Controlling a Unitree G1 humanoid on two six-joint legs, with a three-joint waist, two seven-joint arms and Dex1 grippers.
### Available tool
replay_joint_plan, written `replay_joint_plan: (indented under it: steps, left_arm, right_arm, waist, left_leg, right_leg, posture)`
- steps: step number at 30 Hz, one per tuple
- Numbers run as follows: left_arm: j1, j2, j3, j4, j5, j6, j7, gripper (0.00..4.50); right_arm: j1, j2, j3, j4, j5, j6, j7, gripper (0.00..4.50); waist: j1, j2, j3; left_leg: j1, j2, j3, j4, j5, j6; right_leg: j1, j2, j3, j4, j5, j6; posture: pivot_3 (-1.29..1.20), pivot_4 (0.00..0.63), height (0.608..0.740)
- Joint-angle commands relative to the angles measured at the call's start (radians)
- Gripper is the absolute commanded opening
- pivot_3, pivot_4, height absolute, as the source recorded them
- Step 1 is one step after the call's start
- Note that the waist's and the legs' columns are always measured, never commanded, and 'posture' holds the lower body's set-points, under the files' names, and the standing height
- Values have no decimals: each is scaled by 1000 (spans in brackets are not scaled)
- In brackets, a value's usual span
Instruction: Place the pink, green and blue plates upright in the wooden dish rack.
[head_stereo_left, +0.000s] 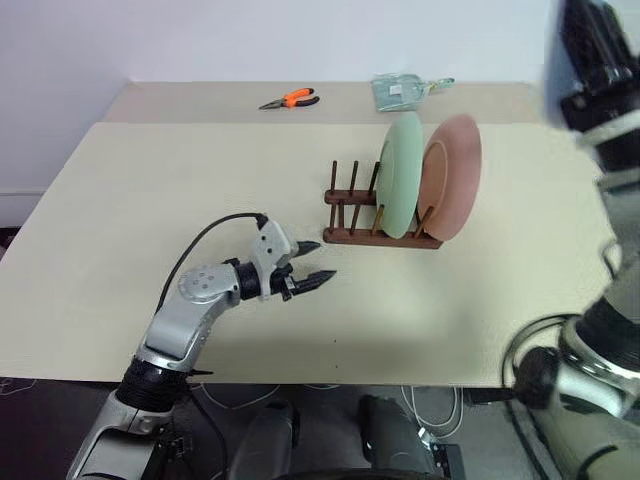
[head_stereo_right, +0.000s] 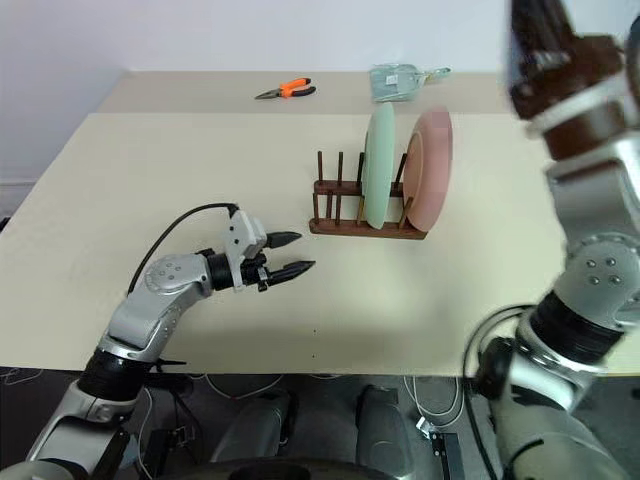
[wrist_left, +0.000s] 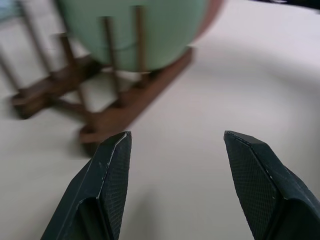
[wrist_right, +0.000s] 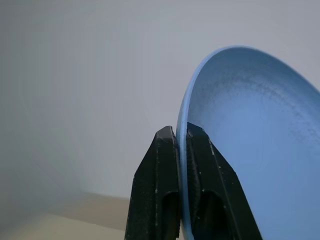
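The wooden dish rack (head_stereo_left: 350, 232) stands on the table right of centre. The green plate (head_stereo_left: 402, 175) and the pink plate (head_stereo_left: 455, 170) stand upright in its right-hand slots, and its left pegs are bare. My left gripper (head_stereo_left: 322, 260) hovers low over the table in front of the rack's left end, pointing toward it, open and holding nothing. In the left wrist view the rack (wrist_left: 125, 107) and green plate (wrist_left: 150, 30) lie just beyond its fingers. My right gripper (wrist_right: 181, 131) is raised high on the right, shut on the rim of the blue plate (wrist_right: 250, 150).
Orange-handled pliers (head_stereo_left: 290, 99) and a pale green packet (head_stereo_left: 400, 92) lie at the table's far side. Bare tabletop (head_stereo_left: 150, 200) spreads left of the rack. The table's near edge runs just below my left arm, with cables under it.
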Motion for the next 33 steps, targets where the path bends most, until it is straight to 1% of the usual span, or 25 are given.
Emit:
replay_joint_plan:
  steps: [1, 2, 4, 6, 9, 12, 18, 25, 28, 29, 30, 31, 33]
  left_arm:
    - [12, 6, 75, 42, 29, -81, 51, 3021]
    - [17, 8, 91, 52, 31, -90, 62, 3021]
    - [26, 17, 115, 63, 37, -107, 73, 3021]
    - [34, 29, 137, 67, 37, -115, 77, 3021]
    - [47, 42, 161, 57, 34, -114, 86, 3021]
    - [56, 39, 168, 40, 32, -107, 95, 3021]
    - [67, 28, 162, 6, 30, -88, 117, 3021]
    - [55, 30, 162, -12, 25, -62, 115, 3021]
    - [49, 29, 160, -15, 24, -55, 114, 3021]
    - [48, 29, 159, -16, 24, -53, 114, 3021]
    - [48, 29, 160, -19, 22, -50, 114, 3021]
    - [49, 29, 160, -23, 21, -48, 114, 3021]
    - [54, 31, 160, -30, 20, -44, 113, 3021]
  right_arm:
    - [-78, 134, 104, -54, 227, -28, -156, 24]
    - [-87, 182, 134, -46, 264, -42, -204, 24]
    - [-88, 254, 185, -27, 283, -64, -281, 24]
    - [-70, 306, 237, 1, 265, -75, -337, 24]
    - [-26, 355, 309, 55, 203, -78, -399, 24]
    - [3, 379, 336, 85, 176, -91, -428, 24]
    - [32, 414, 343, 134, 172, -107, -463, 24]
    - [5, 416, 322, 271, 94, -139, -459, 24]
    - [-11, 415, 320, 322, 60, -149, -446, 960]
    - [-15, 416, 320, 328, 54, -150, -441, 1406]
    - [-25, 401, 332, 332, 27, -150, -418, 1947]
    - [-37, 380, 351, 330, -9, -150, -386, 2373]
    - [-59, 333, 393, 315, -85, -149, -322, 3423]
  waist:
    - [-2, 0, 0]
    - [-5, 0, 0]
    - [-9, 0, 0]
    - [-11, 0, -1]
    - [-17, 0, -1]
    - [-21, 0, -1]
    - [-22, 0, -1]
    - [-24, 0, -1]
    - [-25, 0, -1]
    - [-25, 0, -1]
    - [-25, 0, -1]
    - [-25, 0, 0]
    - [-24, 0, 0]
  left_leg:
    - [0, 0, -1, 0, 0, 0]
    - [0, 0, -1, 0, 0, 0]
    - [0, 0, -2, -1, 0, 0]
    - [0, -1, -2, 0, 0, 0]
    - [0, -2, -1, 0, 0, 0]
    - [1, -1, 0, -1, 0, -1]
    - [0, -1, 0, -1, 0, -1]
    - [1, -1, 0, -1, 0, -1]
    - [1, -1, 0, -1, 0, -1]
    - [1, -1, 0, -1, 0, -1]
    - [1, -1, 0, -1, 0, -1]
    - [0, -1, 0, -1, 0, -1]
    - [0, -1, 1, -1, 0, -1]
  right_leg:
    - [0, 0, 0, 0, 0, 0]
    - [0, 0, 0, 0, 0, 0]
    - [-2, 0, 0, 2, 0, 0]
    - [-3, 0, 0, 5, 1, 1]
    - [-3, 0, 0, 7, 2, 3]
    - [-4, 0, 0, 8, 2, 3]
    - [-5, 1, 0, 8, 2, 3]
    - [-5, 1, 0, 8, 2, 3]
    - [-5, 2, 0, 8, 2, 3]
    - [-5, 2, 0, 8, 2, 3]
    - [-5, 2, 0, 8, 2, 3]
    - [-5, 2, 0, 8, 2, 3]
    - [-5, 2, 0, 8, 2, 3]
  posture:
    - [0, 150, 740]
    - [0, 150, 740]
    - [0, 150, 740]
    - [0, 150, 740]
    - [0, 150, 740]
    - [0, 150, 740]
    - [0, 150, 740]
    - [0, 150, 740]
    - [0, 150, 740]
    - [0, 150, 740]
    - [0, 150, 740]
    - [0, 150, 740]
    - [0, 150, 740]
